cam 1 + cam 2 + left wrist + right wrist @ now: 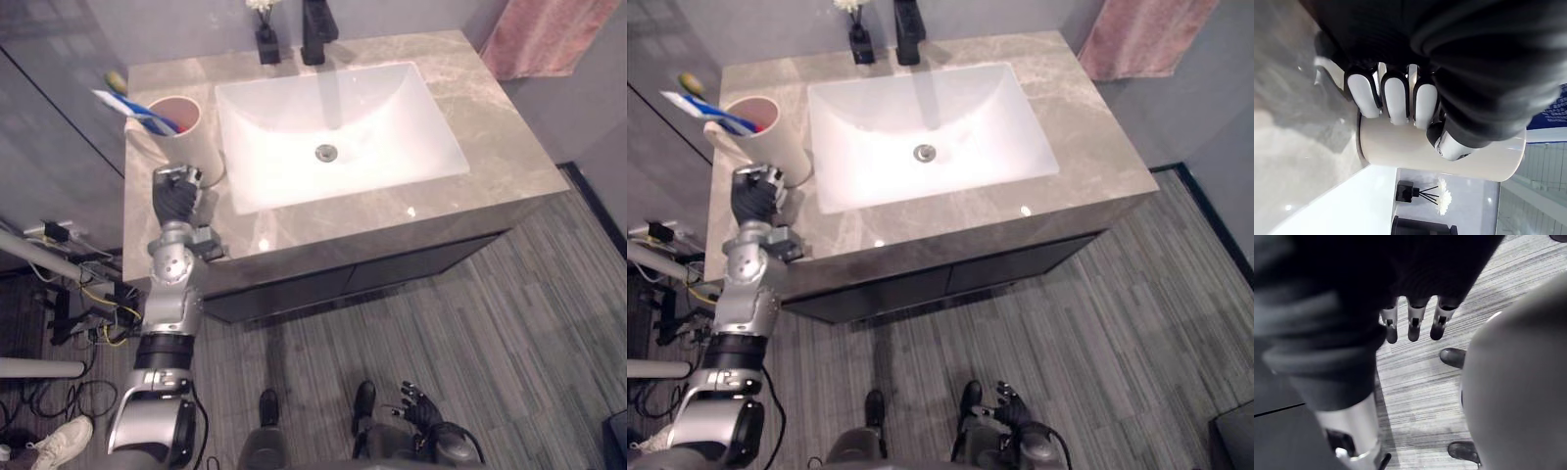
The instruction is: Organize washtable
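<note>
At the left end of the marble counter [490, 127], just beside the white basin [392, 108], the left hand [176, 196] curls its fingers and thumb against the cream cup [191, 137] holding a blue-and-white toothbrush [132, 108], while the right hand [418, 406] hangs loose-fingered low above the floor.

Left hand [174, 199] raised, fingers curled, right hand [419, 403] hanging low, fingers relaxed

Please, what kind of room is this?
Most likely a bathroom: a white sink set in a stone counter, a cup holding toothbrushes, and a pink towel hanging nearby.
</note>
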Controlling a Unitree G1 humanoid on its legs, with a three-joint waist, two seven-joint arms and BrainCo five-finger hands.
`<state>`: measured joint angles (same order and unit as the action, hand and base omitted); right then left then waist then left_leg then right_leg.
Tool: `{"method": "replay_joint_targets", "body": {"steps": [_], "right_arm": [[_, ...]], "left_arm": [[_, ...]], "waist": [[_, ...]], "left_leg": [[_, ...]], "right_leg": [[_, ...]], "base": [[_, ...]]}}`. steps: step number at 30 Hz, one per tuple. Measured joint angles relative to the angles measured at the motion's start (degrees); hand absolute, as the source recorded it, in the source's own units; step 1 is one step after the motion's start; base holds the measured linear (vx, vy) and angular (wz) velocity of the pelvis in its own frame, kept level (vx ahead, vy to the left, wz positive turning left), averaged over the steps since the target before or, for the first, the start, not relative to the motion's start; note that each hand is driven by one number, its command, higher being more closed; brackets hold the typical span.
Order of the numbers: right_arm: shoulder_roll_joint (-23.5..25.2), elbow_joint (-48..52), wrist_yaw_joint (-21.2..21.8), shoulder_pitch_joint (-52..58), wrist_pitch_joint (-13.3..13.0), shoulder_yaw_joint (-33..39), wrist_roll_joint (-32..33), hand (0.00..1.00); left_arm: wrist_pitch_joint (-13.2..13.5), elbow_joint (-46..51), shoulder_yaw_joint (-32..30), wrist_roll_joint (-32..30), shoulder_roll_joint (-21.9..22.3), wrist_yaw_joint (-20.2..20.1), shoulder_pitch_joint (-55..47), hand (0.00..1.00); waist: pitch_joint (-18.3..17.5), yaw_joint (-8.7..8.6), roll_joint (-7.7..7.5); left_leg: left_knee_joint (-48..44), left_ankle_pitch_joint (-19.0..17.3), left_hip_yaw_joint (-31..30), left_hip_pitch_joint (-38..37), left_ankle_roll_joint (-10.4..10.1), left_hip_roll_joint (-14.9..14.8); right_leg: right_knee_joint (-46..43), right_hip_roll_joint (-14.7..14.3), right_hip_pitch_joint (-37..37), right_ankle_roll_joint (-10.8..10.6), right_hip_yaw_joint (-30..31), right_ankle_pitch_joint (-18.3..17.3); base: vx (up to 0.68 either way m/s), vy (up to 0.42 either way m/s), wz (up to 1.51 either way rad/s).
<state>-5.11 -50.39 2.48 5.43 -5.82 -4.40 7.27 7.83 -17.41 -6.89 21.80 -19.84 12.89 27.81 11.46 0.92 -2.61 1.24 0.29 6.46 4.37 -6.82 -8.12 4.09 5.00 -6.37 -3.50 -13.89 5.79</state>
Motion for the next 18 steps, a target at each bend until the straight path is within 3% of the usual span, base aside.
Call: {"method": "replay_joint_targets", "body": {"steps": [18], "right_arm": [[-0.95, 0.10, -0.01, 0.37, -0.31, 0.09, 1.67, 0.00]], "left_arm": [[-0.52, -3.99, 0.01, 0.26, -4.20, 1.83, 6.87, 1.00]], "waist": [[2.30, -0.01, 0.21]], "left_leg": [[-2.63, -0.87, 0.11, 2.82, 0.13, -0.03]], "right_leg": [[-0.20, 0.09, -2.00, -0.20, 0.48, 0.59]], "base": [[0.00, -0.002, -0.01]]}}
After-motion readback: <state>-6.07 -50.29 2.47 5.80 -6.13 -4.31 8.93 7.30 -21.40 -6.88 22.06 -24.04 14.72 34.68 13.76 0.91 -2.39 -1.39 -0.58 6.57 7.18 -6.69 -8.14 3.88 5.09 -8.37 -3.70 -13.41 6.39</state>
